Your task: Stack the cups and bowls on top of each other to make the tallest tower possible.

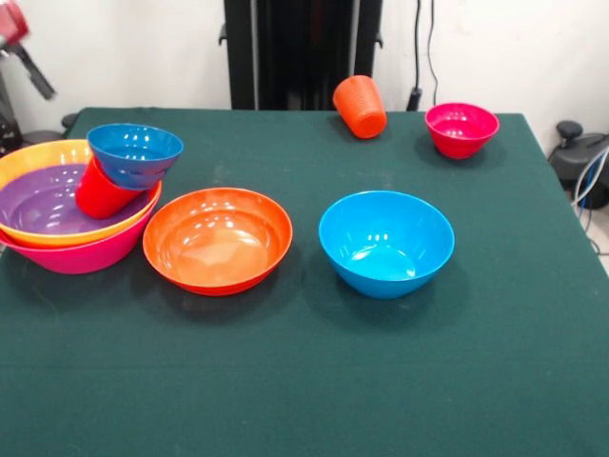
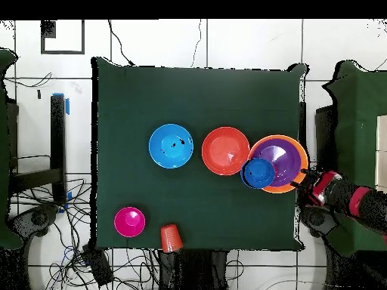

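The tower stands at the table's left edge: the big pink bowl holds the yellow-orange bowl and the purple bowl. The red cup leans tilted inside the purple bowl, and the small blue bowl rests tilted on it. A shallow red-orange bowl, the medium blue bowl and the small magenta bowl stand apart. The orange cup lies on its side at the far edge. My gripper is just outside the tower's rim, off the table's side, holding nothing that I can see.
The red and black arm reaches in from beyond the table's side; part of it shows at the top left of the front view. The robot's black pedestal stands behind the far edge. Cables hang near the magenta bowl's corner.
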You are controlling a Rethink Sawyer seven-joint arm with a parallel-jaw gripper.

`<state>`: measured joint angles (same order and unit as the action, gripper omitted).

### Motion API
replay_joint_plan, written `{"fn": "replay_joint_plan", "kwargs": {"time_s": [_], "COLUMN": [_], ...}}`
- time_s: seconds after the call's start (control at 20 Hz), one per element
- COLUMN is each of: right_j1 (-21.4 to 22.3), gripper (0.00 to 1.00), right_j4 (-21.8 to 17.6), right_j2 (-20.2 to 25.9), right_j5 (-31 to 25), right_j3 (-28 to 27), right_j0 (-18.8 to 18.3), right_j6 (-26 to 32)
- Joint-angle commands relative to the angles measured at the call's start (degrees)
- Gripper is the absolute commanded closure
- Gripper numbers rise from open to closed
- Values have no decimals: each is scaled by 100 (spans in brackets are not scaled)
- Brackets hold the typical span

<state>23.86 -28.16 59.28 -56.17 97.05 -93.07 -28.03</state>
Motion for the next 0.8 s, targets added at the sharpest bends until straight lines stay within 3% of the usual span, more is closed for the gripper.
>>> {"fn": "replay_joint_plan", "kwargs": {"time_s": [0.05, 0.35, 0.8], "right_j1": [1324, 1747, 2189], "gripper": [0, 0, 0], "right_j4": [250, 429, 713], "right_j2": [231, -53, -263], "right_j5": [355, -7, -21], "right_j3": [208, 96, 160], "right_j0": [84, 237, 292], "right_j6": [-831, -827, -911]}}
